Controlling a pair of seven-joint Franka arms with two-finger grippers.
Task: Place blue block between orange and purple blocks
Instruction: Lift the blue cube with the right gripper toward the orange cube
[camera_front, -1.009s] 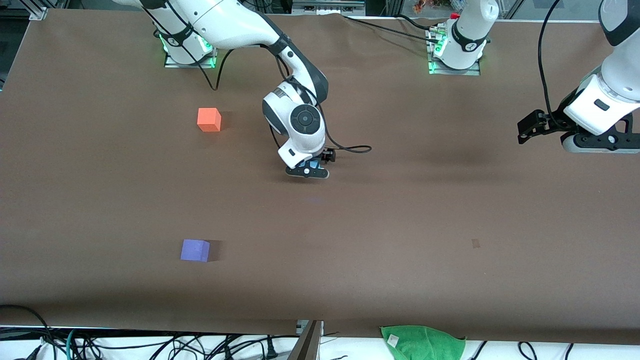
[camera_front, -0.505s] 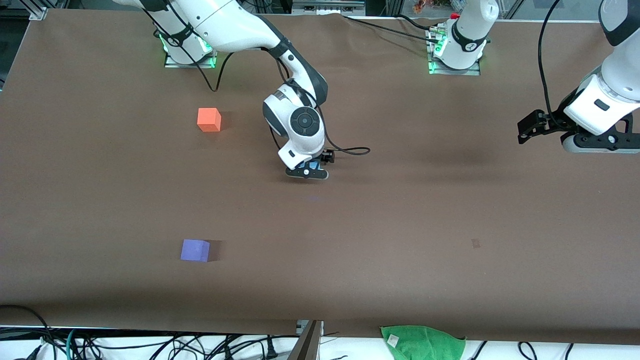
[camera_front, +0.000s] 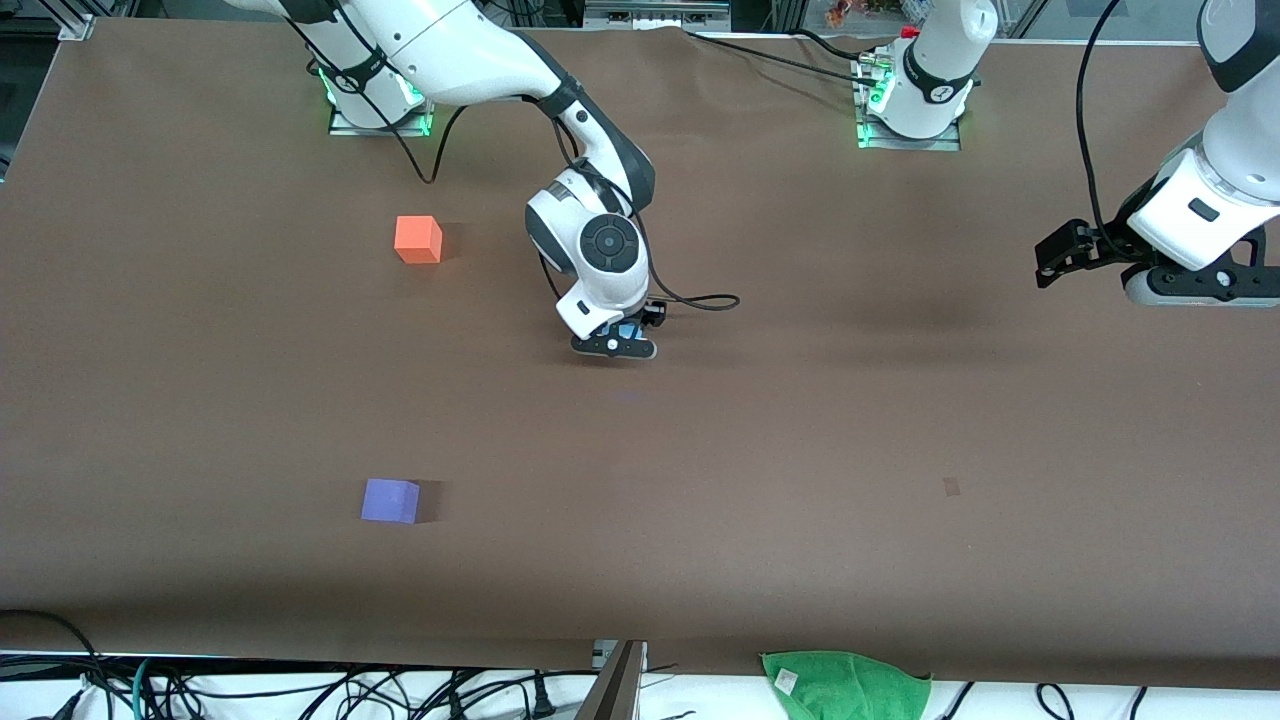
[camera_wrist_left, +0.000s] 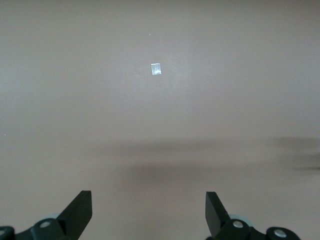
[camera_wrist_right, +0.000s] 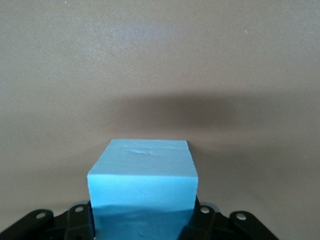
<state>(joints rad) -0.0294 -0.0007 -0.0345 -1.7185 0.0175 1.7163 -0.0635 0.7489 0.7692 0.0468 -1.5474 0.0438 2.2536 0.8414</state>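
In the front view, the right end effector (camera_front: 618, 340) is seen low over the middle of the brown counter (camera_front: 800, 420), closed on the small light sky-blue matte cube (camera_front: 627, 331), of which only a sliver shows between the fingers. The bright orange matte cube (camera_front: 418, 240) and the violet-purple matte cube (camera_front: 390, 500) both lie toward the right arm's end of the counter from that end effector, the orange one farther from the front camera and the purple one nearer to it, well apart from each other; the gap between them is judged to be the goal, so the coming carry is expected to run toward the right arm's end. The left end effector (camera_front: 1062, 255) is held waiting above the left arm's end, much farther from that gap. In the left wrist view, the left end effector (camera_wrist_left: 148, 212) is shown spread wide with only bare counter (camera_wrist_left: 160, 125) beneath it. In the right wrist view, the sky-blue cube (camera_wrist_right: 143, 182) is seen gripped squarely in the right end effector (camera_wrist_right: 142, 222), its faces level, over bare counter (camera_wrist_right: 160, 60).
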